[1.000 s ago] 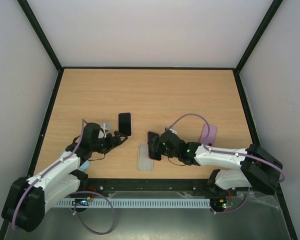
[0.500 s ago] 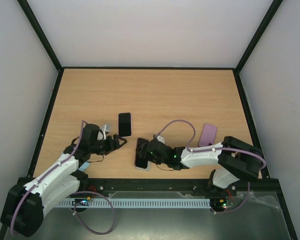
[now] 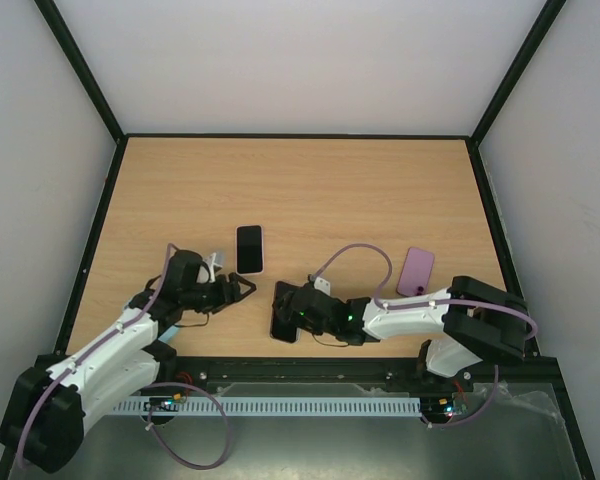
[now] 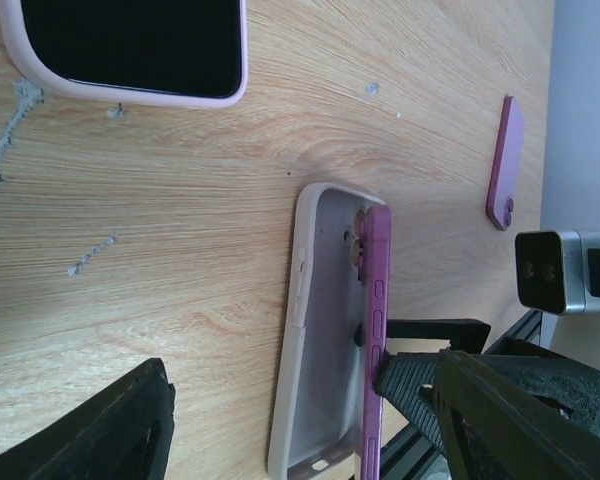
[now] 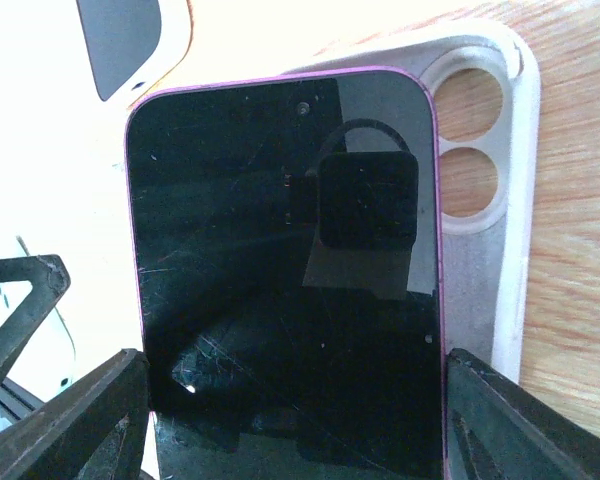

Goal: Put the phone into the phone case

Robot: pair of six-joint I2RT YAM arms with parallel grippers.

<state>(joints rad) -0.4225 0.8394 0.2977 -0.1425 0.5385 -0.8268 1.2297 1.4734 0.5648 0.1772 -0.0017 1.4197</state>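
A purple phone (image 5: 285, 270) with a black screen is gripped at its sides by my right gripper (image 5: 290, 425). It is tilted over a pale grey phone case (image 5: 480, 200) lying open side up on the table. In the left wrist view the phone (image 4: 376, 320) stands on its long edge along the case's right side (image 4: 315, 330). In the top view the phone (image 3: 283, 310) covers nearly all of the case, with my right gripper (image 3: 292, 314) on it. My left gripper (image 3: 242, 288) is open and empty, just left of the case.
A phone in a pink case (image 3: 249, 248) lies face up behind the left gripper and also shows in the left wrist view (image 4: 130, 50). A purple case or phone (image 3: 416, 270) lies face down at the right. The table's front rail (image 3: 310, 378) is close in front of the grey case.
My right gripper has carried the purple phone left, from beside the grey case to over it, and brought it down onto the case. The left gripper has shifted slightly.
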